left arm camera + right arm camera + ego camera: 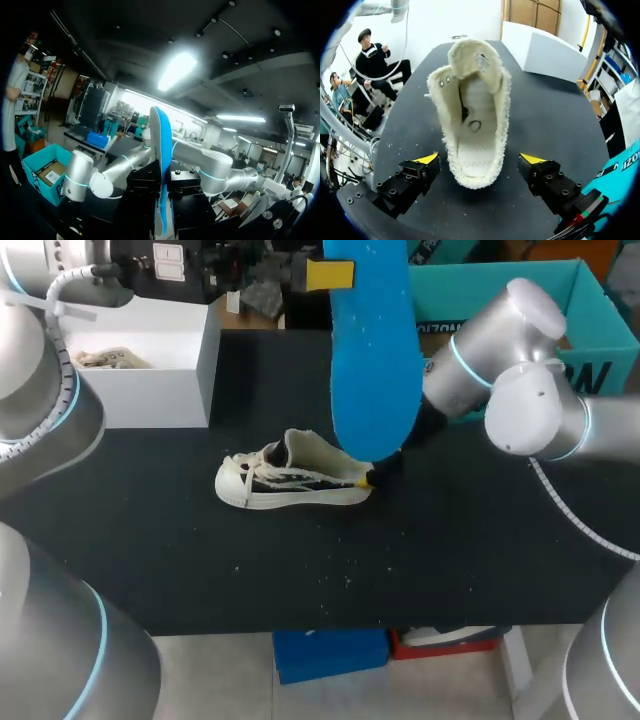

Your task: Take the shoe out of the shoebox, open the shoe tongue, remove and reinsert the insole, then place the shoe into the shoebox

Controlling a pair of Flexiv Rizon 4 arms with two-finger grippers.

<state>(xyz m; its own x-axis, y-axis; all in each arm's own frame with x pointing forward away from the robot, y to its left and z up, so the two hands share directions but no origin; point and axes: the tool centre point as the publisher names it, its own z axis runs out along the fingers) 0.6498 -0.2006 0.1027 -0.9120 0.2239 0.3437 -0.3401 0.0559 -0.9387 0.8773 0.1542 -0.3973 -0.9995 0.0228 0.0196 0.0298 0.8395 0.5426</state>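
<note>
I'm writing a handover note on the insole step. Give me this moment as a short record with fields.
insole: blue insole, out of the shoe, held up above the table
left gripper: shut on the insole
shoe: white shoe upright on the black table, tongue folded open, no blue insole inside
right gripper: open, one of its fingers on each side of the heel, neither touching
shoebox: white shoebox at the table's far left corner, apart from the shoe
step left: reinsert insole, then box the shoe

On table (470, 550), mid-way: shoe (290, 483); behind, to the left, shoebox (150, 370); aloft over the heel, insole (372, 350).
</note>
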